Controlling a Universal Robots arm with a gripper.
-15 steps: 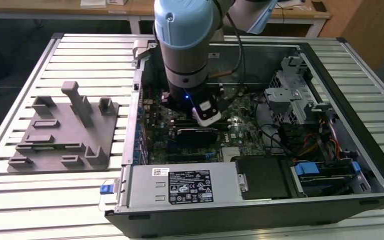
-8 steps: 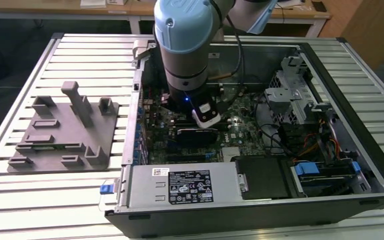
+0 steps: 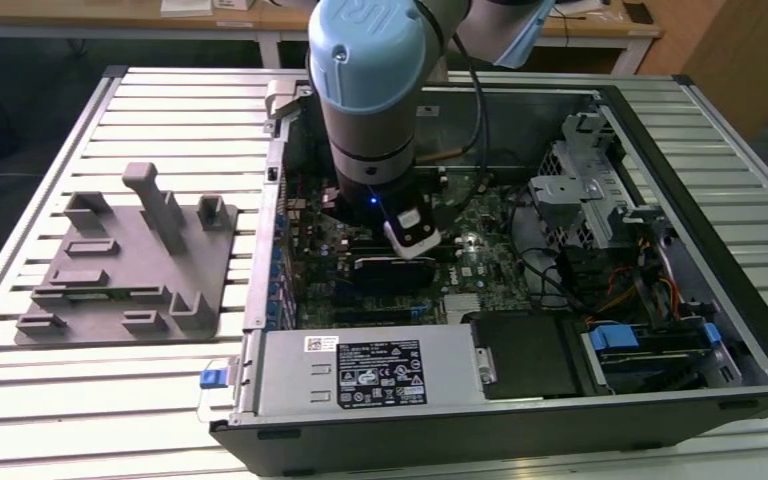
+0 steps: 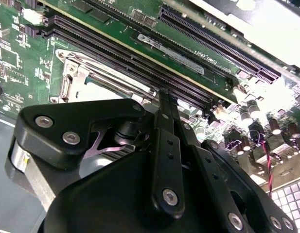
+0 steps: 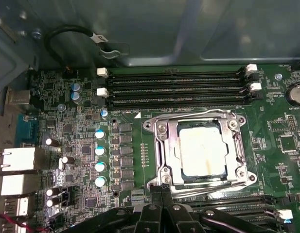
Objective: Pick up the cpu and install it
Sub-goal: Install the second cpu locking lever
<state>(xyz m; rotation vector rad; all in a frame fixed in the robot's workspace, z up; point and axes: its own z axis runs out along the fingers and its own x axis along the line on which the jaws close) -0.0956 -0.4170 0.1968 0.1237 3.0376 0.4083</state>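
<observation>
The cpu point(image 5: 201, 150), a pale silvery square, lies flat inside the metal socket frame point(image 5: 162, 145) on the green motherboard point(image 5: 81, 145). In the second wrist view a pale patch of the cpu point(image 4: 98, 91) shows within the same socket frame point(image 4: 74, 73). My gripper point(image 5: 162, 190) hovers just beside the socket's edge with its black fingers point(image 4: 164, 104) pressed together and nothing between them. In the exterior view the gripper point(image 3: 408, 252) reaches down into the open computer case over the motherboard point(image 3: 491, 240).
Long memory slots point(image 5: 174, 87) run beside the socket. A grey plastic fixture point(image 3: 131, 260) with upright posts stands on the slatted table at the exterior view's left. The case holds a power supply point(image 3: 357, 370), drive cage point(image 3: 584, 190) and cables point(image 3: 624, 290).
</observation>
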